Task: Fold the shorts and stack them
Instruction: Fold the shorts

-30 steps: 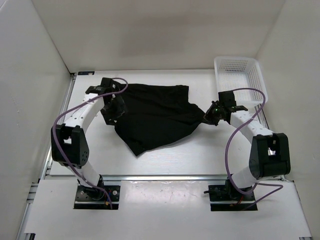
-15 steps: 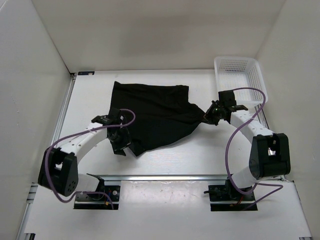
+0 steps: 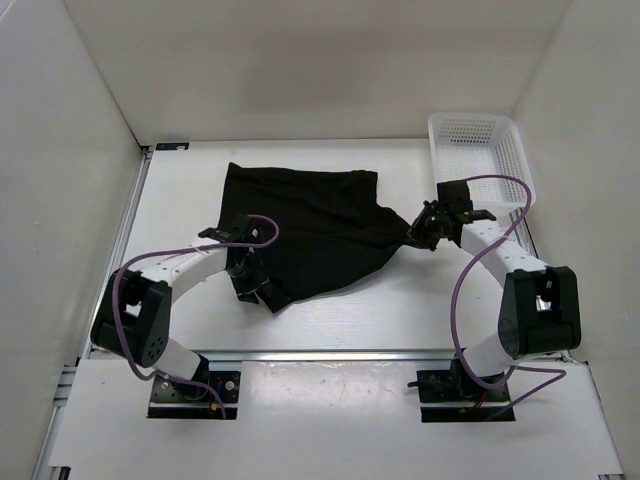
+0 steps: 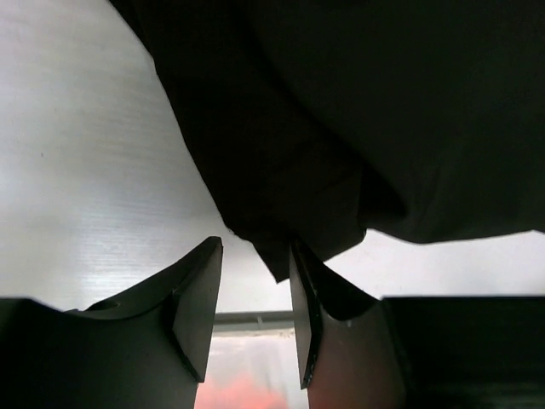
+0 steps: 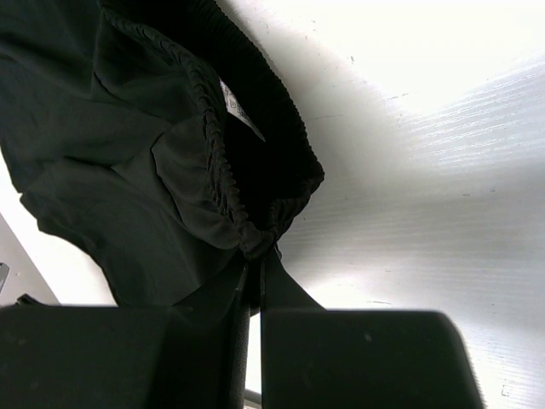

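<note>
The shorts (image 3: 315, 225) lie spread, unfolded, across the middle of the table (image 3: 180, 190), from the upper left of the overhead view down to a point at lower centre; the basket (image 3: 470, 121) stands at the upper right, well apart from them.

A second ago the left gripper (image 3: 252, 282) was up over the cloth's left edge; it has since swung down to the near tip. In the left wrist view its jaws stand spread, with the near corner of the shorts (image 4: 341, 111) just at their mouth, touching the right-hand finger (image 4: 308, 324) but not yet nipped.

The right gripper (image 3: 421, 231) has not moved; its fingers are pressed together on the gathered waistband (image 5: 217, 145), near the pale label (image 5: 242, 112).

I judge the left corner is now laid out and the next grip is on the near tip; folding proper has not begun, and a shallow bite on that thin corner could slip.
</note>
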Robot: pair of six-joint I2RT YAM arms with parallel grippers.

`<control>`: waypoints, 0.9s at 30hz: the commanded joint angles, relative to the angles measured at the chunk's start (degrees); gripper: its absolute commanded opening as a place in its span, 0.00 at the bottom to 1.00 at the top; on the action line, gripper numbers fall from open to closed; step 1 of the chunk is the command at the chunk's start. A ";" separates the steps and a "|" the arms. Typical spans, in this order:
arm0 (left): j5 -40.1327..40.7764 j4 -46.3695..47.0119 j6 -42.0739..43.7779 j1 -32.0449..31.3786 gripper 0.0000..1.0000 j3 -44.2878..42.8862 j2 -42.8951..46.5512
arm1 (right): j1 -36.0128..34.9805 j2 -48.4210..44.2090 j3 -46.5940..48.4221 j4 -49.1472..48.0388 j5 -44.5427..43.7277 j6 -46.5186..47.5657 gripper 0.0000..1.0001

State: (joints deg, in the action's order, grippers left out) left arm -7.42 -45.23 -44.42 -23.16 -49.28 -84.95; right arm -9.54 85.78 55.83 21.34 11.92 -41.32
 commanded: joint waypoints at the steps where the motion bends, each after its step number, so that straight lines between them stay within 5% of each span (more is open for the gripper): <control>1: 2.50 2.08 -0.31 -0.66 0.48 -2.40 0.13 | -0.04 -0.44 1.73 0.63 -0.41 0.98 0.00; 5: 3.72 2.08 -0.31 -0.66 0.42 -2.93 -0.92 | -0.04 -0.44 1.73 0.63 -0.41 1.51 0.00; 10: 4.87 2.08 -0.31 -0.66 0.10 -3.46 -2.32 | -0.04 -0.44 1.73 0.63 -0.41 1.51 0.00; 15: 5.40 2.08 -0.83 -0.66 0.10 -3.46 -0.59 | -0.04 -0.44 1.73 1.16 -0.41 1.51 0.00; 16: 5.40 2.08 -0.84 -0.66 0.11 -2.94 0.21 | -0.04 -0.44 1.73 1.16 -0.41 1.51 0.00; 17: 5.40 2.08 -0.84 -0.66 0.39 -2.06 2.13 | -0.04 -0.44 1.73 1.16 -0.41 1.51 0.00; 18: 5.40 2.08 -1.45 -0.66 0.56 -1.44 2.94 | -0.04 -0.96 1.73 1.16 -0.41 1.51 0.00; 20: 5.93 2.69 -1.45 -0.66 0.78 -0.29 4.17 | -0.04 -0.96 1.73 1.16 -0.41 1.51 0.00; 22: 5.40 4.09 -0.84 -0.66 0.82 0.58 4.70 | -0.04 -0.96 1.73 1.16 -0.41 1.51 0.00; 27: -1.52 10.32 -1.98 -0.05 0.66 6.46 6.80 | -0.04 -0.96 1.73 1.16 0.12 1.51 0.00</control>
State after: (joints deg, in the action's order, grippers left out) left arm -4.27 -39.51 -45.58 -23.42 -45.95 -81.69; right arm -9.54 85.78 55.83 22.52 11.92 -40.32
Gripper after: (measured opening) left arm 0.671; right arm 0.027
